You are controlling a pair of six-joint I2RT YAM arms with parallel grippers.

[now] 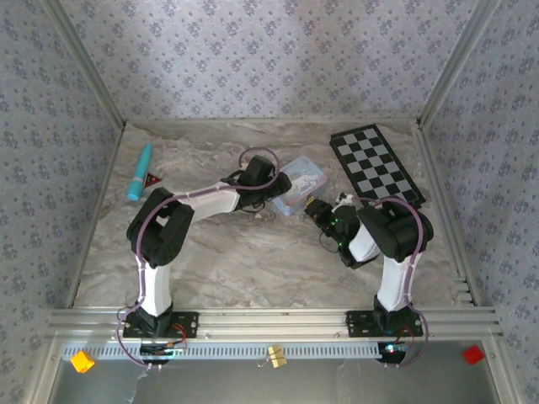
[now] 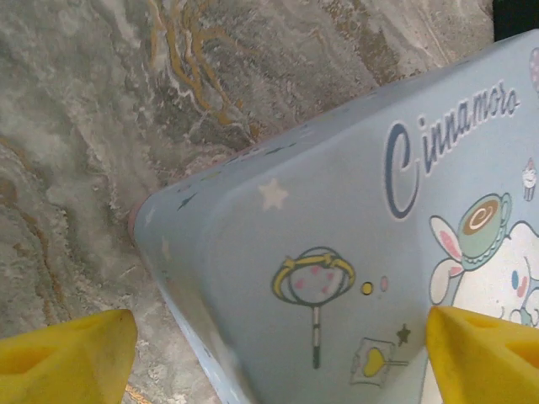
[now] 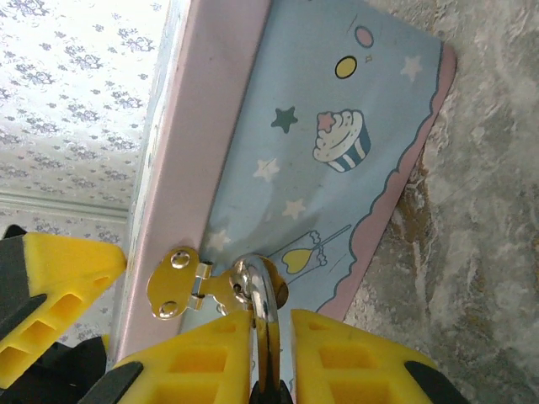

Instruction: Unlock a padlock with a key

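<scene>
1. The tin (image 1: 301,185) lies on the marbled bench (image 1: 253,261), toward the far middle, between the two arms.
2. The padlock (image 3: 261,295) sits at the side of the tin that faces the right arm. Its silvery shackle (image 3: 251,273) runs through the brass-coloured latch (image 3: 178,286) just under the pink rim of the lid. Its black body is hidden behind the fingers.
3. The right pincer (image 3: 269,320) is clenched on the padlock's shackle, with one yellow finger (image 3: 194,366) on each side of the metal loop, close against the tin's wall.
4. The left pincer (image 2: 278,362) stands released, its yellow fingers (image 2: 67,358) wide apart. One is over the bench beside the tin's corner, the other over the printed lid. Whether either touches the tin I cannot tell.
5. A checkered board (image 1: 375,164) lies at the far right, just beside the tin.
6. A blue tube (image 1: 141,171) and a small red-and-black triangle (image 1: 152,179) lie side by side at the far left, well apart from the tin.
</scene>
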